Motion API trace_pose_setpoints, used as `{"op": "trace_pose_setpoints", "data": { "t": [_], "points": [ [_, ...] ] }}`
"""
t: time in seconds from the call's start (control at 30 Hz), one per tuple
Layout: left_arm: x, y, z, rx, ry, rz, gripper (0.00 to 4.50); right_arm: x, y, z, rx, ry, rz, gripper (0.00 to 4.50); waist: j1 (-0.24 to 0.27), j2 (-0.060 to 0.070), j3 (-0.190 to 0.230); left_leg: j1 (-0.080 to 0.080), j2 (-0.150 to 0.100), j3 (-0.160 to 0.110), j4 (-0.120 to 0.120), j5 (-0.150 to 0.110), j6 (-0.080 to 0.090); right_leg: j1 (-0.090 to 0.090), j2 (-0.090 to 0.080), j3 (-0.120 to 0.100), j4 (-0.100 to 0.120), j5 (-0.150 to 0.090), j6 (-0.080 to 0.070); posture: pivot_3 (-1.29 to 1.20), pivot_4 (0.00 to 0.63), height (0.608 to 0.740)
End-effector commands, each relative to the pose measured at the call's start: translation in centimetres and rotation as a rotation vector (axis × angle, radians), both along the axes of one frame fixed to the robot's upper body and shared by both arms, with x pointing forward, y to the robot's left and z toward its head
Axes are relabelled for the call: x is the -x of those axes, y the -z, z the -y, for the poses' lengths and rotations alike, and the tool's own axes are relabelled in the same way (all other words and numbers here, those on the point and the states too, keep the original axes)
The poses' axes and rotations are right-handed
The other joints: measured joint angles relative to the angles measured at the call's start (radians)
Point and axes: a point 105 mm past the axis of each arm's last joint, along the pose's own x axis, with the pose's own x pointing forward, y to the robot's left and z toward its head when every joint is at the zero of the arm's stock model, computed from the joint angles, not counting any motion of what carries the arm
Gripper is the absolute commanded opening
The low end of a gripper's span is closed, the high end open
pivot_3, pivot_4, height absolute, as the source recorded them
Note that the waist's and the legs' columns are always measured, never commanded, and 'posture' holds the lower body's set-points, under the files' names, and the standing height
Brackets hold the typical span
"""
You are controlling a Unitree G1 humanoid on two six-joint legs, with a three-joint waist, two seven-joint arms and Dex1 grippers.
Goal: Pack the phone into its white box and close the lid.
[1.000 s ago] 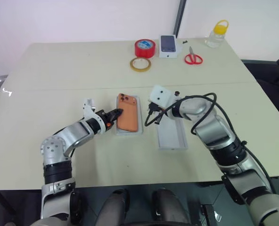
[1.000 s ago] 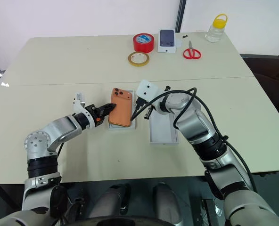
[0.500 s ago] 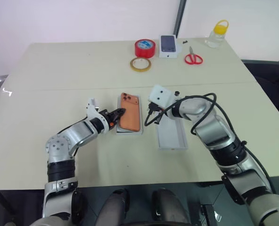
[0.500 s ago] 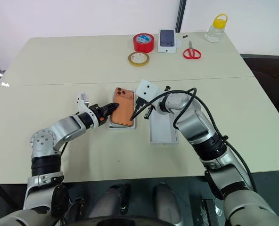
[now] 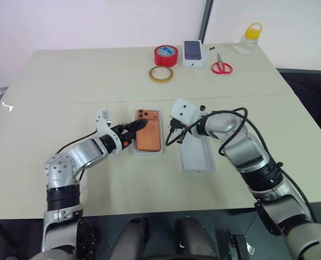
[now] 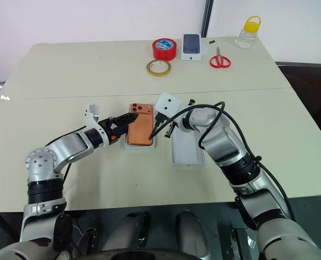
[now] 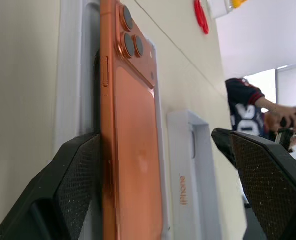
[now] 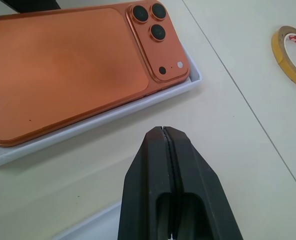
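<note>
The orange phone (image 5: 148, 138) lies back up in the white box (image 5: 148, 153), its camera lenses (image 8: 150, 22) at the far end. The box's white rim shows all round it. My left gripper (image 5: 134, 130) is open at the phone's left edge. One finger (image 7: 73, 190) rests against that edge and the other finger (image 7: 268, 180) stands wide apart over it. Holding nothing, my right gripper (image 8: 164, 137) is shut and hovers just right of the box. The lid (image 5: 198, 157) lies flat on the table to the right of the box, under my right wrist.
At the table's far side stand a red tape roll (image 5: 166, 55), a yellowish tape ring (image 5: 161, 74), a small white box with a phone picture (image 5: 193, 52), red scissors (image 5: 222, 67) and a yellow-capped bottle (image 5: 248, 39). A person (image 7: 248, 105) shows beyond the table.
My left gripper has opened and let go of the phone's left edge. The phone, tilted before, now lies lower in the box. The right arm has not moved.
</note>
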Motion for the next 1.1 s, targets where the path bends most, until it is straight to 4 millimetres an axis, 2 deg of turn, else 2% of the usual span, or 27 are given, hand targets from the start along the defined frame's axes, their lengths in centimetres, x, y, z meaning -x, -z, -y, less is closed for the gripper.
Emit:
{"op": "trace_pose_setpoints", "data": {
  "t": [0.03,0.2,0.27,0.33,0.37,0.5,0.53,0.7,0.87,1.0,1.1],
  "points": [
    [0.8,-1.8,-0.6,-0.073,0.025,0.089,4.23,0.2,-0.9,-0.5,-0.014,-0.025,0.035,0.00,0.000,0.000,0.000,0.000,0.000,0.000,0.000,0.000,0.000,0.000,0.000,0.000,0.000,0.000,0.000,0.00,0.150,0.740],
    [1.0,-2.6,-2.4,-0.205,0.014,0.149,4.23,0.2,-0.5,-0.4,-0.006,-0.024,0.023,0.00,0.001,0.000,0.000,0.000,0.000,0.000,0.000,0.000,0.000,0.000,0.000,0.000,0.000,0.000,0.000,0.00,0.150,0.740],
    [0.8,-2.5,-3.7,-0.321,-0.018,0.172,3.72,0.1,-0.1,-0.4,0.006,-0.016,0.008,0.00,-0.001,0.000,0.000,0.000,0.000,0.000,0.000,0.000,0.000,0.000,0.000,0.000,0.000,0.000,0.000,0.00,0.150,0.740],
    [0.4,-2.5,-4.8,-0.436,-0.053,0.210,2.93,-0.1,0.3,-0.4,0.018,-0.013,-0.013,0.00,-0.003,0.000,0.000,0.000,0.000,0.000,-0.001,0.000,0.000,-0.001,0.000,0.000,0.000,0.000,0.000,0.00,0.150,0.740],
    [-0.1,-2.7,-5.5,-0.466,-0.090,0.226,2.33,-0.2,0.6,-0.4,0.020,-0.009,-0.023,0.00,-0.002,0.000,0.000,0.000,0.000,0.001,-0.001,0.000,0.000,-0.001,0.000,0.001,0.000,0.000,0.000,0.00,0.150,0.740],
    [-0.8,-2.1,-5.5,-0.586,-0.048,0.256,0.19,-0.4,1.5,-0.6,0.051,-0.008,-0.052,0.00,0.002,0.000,0.000,0.000,0.000,0.001,-0.001,0.000,0.000,-0.001,0.000,0.001,0.000,0.000,0.000,0.00,0.150,0.740],
    [-1.0,-1.6,-5.3,-0.643,-0.023,0.261,0.04,-0.5,1.7,-0.7,0.059,-0.005,-0.056,0.00,0.003,0.000,0.000,0.000,0.000,0.001,-0.001,0.000,0.000,-0.001,0.000,0.001,0.000,0.000,0.000,0.00,0.150,0.740],
    [-2.3,0.1,-3.8,-0.785,0.087,0.277,0.04,-1.8,2.6,-1.0,0.118,0.033,-0.045,0.00,0.000,0.000,0.000,0.000,0.000,0.001,-0.002,0.000,0.000,-0.001,0.000,0.001,0.000,0.000,0.000,0.00,0.150,0.740],
    [-3.5,1.1,-1.7,-0.830,0.177,0.301,0.04,-2.6,2.9,-2.2,0.130,0.028,-0.036,0.00,-0.003,0.000,0.000,-0.001,0.000,0.001,-0.002,0.000,0.000,-0.002,0.000,0.001,0.000,0.000,0.000,0.00,0.150,0.740],
    [-3.2,2.3,-0.2,-0.863,0.286,0.305,0.04,-2.7,3.0,-3.3,0.142,-0.007,-0.027,0.00,-0.007,0.000,0.000,-0.001,0.000,0.001,-0.002,0.000,0.000,-0.002,0.000,0.001,0.001,0.000,0.000,0.00,0.150,0.740],
    [-2.8,2.3,1.3,-0.833,0.343,0.326,0.04,-2.4,3.2,-3.7,0.146,-0.033,-0.028,0.00,-0.005,0.000,0.000,-0.001,0.000,0.001,-0.001,0.000,0.000,-0.003,0.000,0.001,0.002,0.000,0.000,0.00,0.150,0.740]
  ]
}}
